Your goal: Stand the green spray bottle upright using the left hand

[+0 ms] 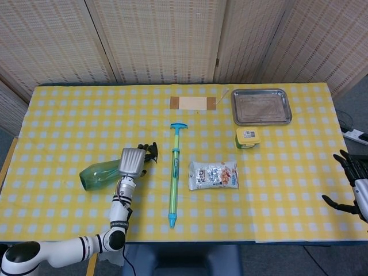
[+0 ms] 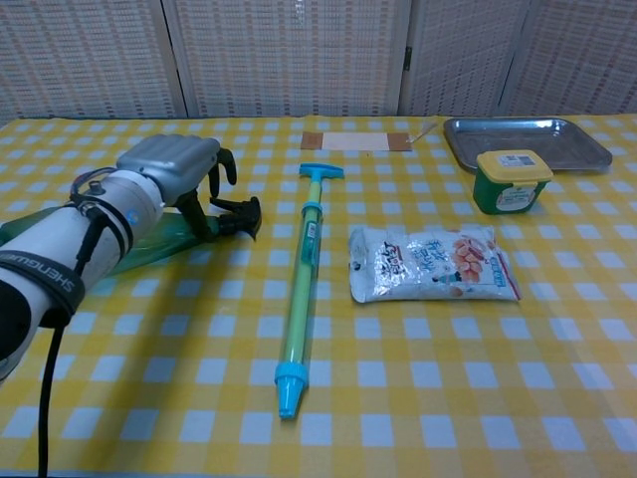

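Yellow-checked cloth covers your counter (image 1: pixel 69 115). At one o'clock, the rectangular steel tray (image 1: pixel 261 106) holds nothing visible; a green tub with a yellow lid (image 1: pixel 247 137) stands just beside it. Your translucent green plastic spray bottle (image 1: pixel 100 175) lies flat at nine o'clock. Your left robot hand (image 1: pixel 132 161) curls over its neck, grip unclear. Your right robot hand (image 1: pixel 353 184) is spread wide.

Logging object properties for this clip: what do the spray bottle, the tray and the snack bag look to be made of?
Spray bottle: likely translucent green plastic, since the checked cloth shows through it; black trigger head looks like opaque plastic.
Tray: probably metal, grey with a dull brushed sheen and rolled rim.
Snack bag: seemingly thin glossy plastic film, crinkled and printed.
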Motion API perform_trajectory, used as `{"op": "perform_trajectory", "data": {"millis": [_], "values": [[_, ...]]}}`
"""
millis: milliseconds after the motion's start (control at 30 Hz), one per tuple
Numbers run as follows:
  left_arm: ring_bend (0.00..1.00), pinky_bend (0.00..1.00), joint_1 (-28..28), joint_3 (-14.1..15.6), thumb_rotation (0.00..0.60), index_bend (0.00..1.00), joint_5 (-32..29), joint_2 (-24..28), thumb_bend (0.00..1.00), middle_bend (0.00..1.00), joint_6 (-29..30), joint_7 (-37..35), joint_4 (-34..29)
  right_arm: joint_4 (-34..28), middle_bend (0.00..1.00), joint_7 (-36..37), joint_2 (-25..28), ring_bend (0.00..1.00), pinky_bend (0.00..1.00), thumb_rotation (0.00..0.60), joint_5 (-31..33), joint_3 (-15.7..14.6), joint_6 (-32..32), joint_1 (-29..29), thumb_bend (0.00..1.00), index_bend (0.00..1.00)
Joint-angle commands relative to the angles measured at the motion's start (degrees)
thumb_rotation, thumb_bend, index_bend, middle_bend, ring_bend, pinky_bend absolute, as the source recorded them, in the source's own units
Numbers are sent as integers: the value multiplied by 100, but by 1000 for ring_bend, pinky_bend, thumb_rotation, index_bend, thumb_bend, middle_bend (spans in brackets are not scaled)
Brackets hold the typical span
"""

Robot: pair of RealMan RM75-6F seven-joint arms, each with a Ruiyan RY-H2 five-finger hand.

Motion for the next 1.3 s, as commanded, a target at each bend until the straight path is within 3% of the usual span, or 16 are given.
{"op": "perform_trajectory", "data": {"millis": [33, 500, 667, 933, 1033, 1167, 1300], "values": [[1000, 1000, -164, -54, 600, 328, -132, -68, 113, 424, -94, 22, 221, 45, 0, 77, -3, 10, 0, 600, 58, 22, -68, 31, 240, 0], [1000, 1000, -540, -34, 600, 310, -389, -368, 130, 409, -483, -402, 1321, 134, 0, 164, 4, 13, 0, 600, 124, 32, -131, 38, 240, 0], [1000, 1000, -527, 56, 600, 325, -395, -392, 193, 416, -502, -496, 1430, 124, 0, 115, -7, 10, 0, 600, 135, 37, -137, 40, 240, 0], [1000, 1000, -522, 130, 600, 324, -422, -426, 205, 433, -565, -660, 1560, 102, 0, 44, -17, 9, 0, 600, 130, 40, -82, 11, 240, 0], [1000, 1000, -520, 136, 600, 324, -421, -441, 234, 444, -582, -719, 1612, 108, 0, 49, -17, 12, 0, 600, 125, 36, -94, 17, 240, 0], [1000, 1000, -532, 154, 600, 341, -361, -477, 345, 488, -622, -879, 1766, 128, 0, 64, -21, 10, 0, 600, 153, 48, -140, 37, 240, 0], [1000, 1000, -539, 172, 600, 352, -428, -524, 372, 492, -782, -952, 1968, 134, 0, 51, -25, 9, 0, 600, 169, 61, -123, 30, 240, 0]]}}
